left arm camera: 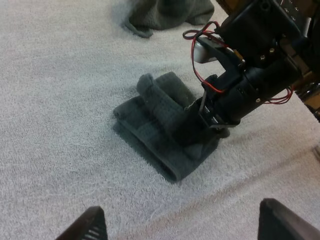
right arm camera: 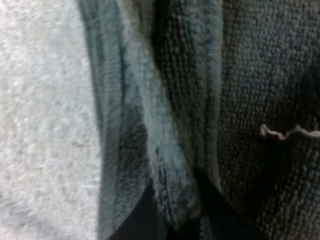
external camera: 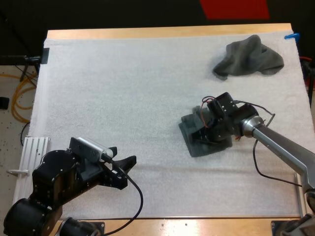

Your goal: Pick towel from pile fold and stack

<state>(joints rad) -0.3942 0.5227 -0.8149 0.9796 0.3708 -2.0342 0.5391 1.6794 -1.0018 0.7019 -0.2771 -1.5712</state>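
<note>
The fingers (right arm camera: pixel 142 220) of my right gripper (external camera: pixel 199 130) are closed on the folded towel (external camera: pixel 209 146), pinching a raised ridge of its cloth from both sides. The fingers (left arm camera: pixel 85 227) of my left gripper (external camera: pixel 123 156) stand wide apart with nothing between them, over bare mat at the near left.

The wooden table (external camera: pixel 172 32) carries the white mat (external camera: pixel 123 88), which covers nearly all of it. The crumpled towel (external camera: pixel 251 59) lies in a loose dark grey-green heap near the mat's far right corner, well apart from both grippers. The folded towel sits right of the mat's middle, nearer than the heap, in flat layers with one rolled fold along its top. The right gripper comes onto it from the right and presses down on that top fold. The left gripper points toward the folded towel from well away.
</note>
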